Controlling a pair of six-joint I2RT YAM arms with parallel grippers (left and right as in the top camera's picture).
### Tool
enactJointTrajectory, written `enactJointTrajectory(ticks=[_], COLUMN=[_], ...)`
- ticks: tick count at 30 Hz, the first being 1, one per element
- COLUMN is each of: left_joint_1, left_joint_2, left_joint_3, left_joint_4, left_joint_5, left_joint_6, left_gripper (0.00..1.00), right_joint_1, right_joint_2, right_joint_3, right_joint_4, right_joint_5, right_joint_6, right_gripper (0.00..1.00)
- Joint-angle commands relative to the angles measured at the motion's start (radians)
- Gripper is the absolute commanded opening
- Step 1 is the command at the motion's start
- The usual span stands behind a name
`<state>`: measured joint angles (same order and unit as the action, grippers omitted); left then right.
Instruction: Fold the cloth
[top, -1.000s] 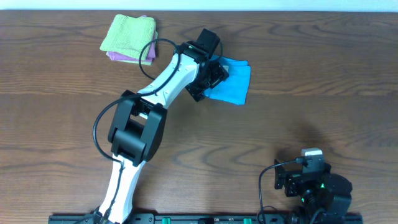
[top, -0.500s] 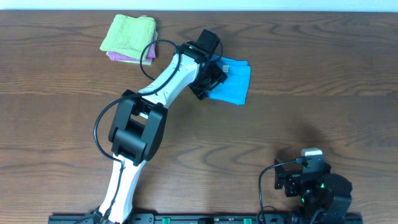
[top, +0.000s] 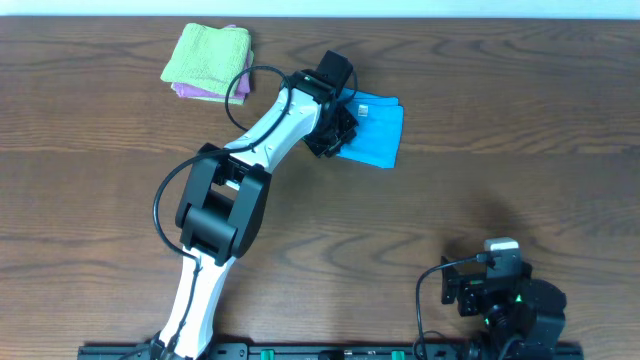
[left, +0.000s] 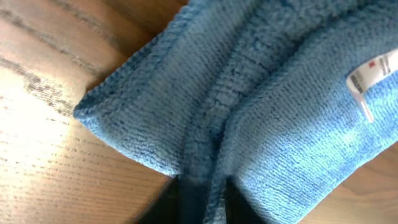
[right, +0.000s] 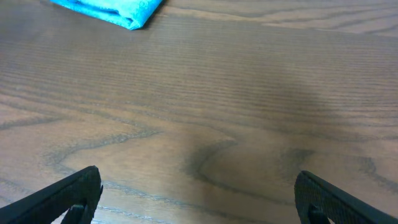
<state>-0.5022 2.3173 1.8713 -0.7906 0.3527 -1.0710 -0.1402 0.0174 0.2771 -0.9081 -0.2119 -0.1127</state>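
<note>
Overhead puts cloth at 1 o'clock on table, soft, light, floppy, best grabbed by a corner; left gripper looks pinched on a ridge at its 9 o'clock edge, right gripper spread, idle at 5 o'clock.

Cloth sits in the upper middle of the overhead frame, flat on the tabletop. Left claw is right on its left edge, with the arm running down from there to the bottom left. Upper left, well apart from all that, a folded stack, one piece lying on another. Right claw is down in the lower right corner, far from the cloth.
</note>
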Motion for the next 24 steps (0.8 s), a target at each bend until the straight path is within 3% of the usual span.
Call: enactJointTrajectory(ticks=[1, 15, 24], left_joint_1=[-0.004, 0.002, 0.033], left_joint_2=[0.019, 0.019, 0.003], left_joint_3=[-0.010, -0.010, -0.010], left_joint_4=[0.002, 0.166, 0.068], left_joint_5=[-0.016, -0.058, -0.072], left_joint_6=[0.013, 0.113, 0.159], left_gripper=[0.06, 0.06, 0.06], right_joint_1=[-0.008, -0.008, -0.008], right_joint_2=[-0.008, -0.009, -0.008], right_joint_3=[-0.005, -0.005, -0.005], right_joint_4=[-0.003, -0.003, -0.003], right_joint_5=[-0.002, -0.002, -0.002], right_joint_6=[0.007, 0.007, 0.007], right_gripper=[0.99, 0.99, 0.99])
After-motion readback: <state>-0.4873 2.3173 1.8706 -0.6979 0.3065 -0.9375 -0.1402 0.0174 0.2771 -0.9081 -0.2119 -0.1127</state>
